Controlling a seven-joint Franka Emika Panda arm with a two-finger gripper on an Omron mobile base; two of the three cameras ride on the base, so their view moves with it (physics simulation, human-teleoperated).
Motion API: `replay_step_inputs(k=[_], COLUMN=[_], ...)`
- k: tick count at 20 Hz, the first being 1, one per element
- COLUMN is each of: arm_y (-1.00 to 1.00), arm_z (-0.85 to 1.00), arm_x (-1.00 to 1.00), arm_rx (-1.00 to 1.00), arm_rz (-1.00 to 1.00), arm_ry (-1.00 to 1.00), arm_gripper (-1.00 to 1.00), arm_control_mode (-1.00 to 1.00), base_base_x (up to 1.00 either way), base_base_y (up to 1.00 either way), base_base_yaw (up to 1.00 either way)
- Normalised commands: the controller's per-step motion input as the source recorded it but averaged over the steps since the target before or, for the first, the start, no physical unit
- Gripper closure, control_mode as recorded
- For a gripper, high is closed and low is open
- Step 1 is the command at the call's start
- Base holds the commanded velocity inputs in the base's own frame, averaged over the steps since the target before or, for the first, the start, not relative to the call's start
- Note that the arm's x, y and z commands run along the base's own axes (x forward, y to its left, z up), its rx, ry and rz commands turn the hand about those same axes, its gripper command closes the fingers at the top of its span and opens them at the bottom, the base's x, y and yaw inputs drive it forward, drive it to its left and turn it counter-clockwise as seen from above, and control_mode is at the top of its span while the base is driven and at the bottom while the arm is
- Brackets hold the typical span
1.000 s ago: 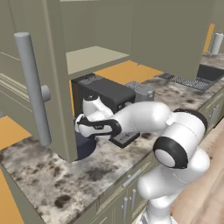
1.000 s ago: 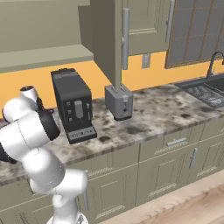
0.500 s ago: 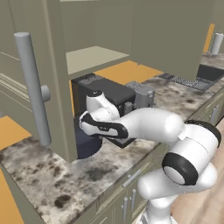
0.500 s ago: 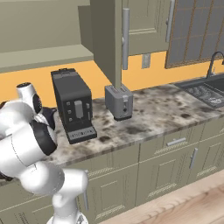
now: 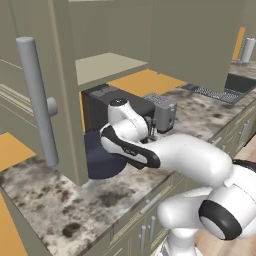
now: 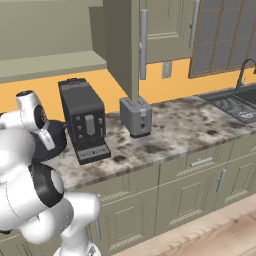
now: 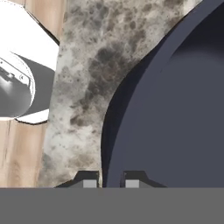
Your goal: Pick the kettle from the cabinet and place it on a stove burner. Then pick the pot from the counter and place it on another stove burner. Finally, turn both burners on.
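The fingers pinch the rim of the wide dark navy-grey pot near the mottled marble-look countertop's front edge.

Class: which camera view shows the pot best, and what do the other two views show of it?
The hand view: the pot is close up, its rim running between the two fingers. The left base view shows part of its dark side behind the arm, under the cabinet. The right base view shows a sliver beside the coffee machine.
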Motion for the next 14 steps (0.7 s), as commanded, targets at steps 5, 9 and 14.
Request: replay_step_inputs(k=[5,9,14], arm_y=[-0.26,-0.28,-0.30], arm_z=[0.39,0.38,0.36], arm_x=[-0.44,-0.47,-0.49], arm_rx=[0.00,0.00,0.00], arm_rz=[-0.11,-0.10,-0.09], arm_ry=[-0.04,-0.04,-0.04], arm_gripper=[1.00,1.00,1.00], arm_control_mode=[-1.00,-1.00,-1.00], base_base_x=[0.00,0.00,0.00], base_base_y=[0.00,0.00,0.00], base_base_yaw=[0.00,0.00,0.00])
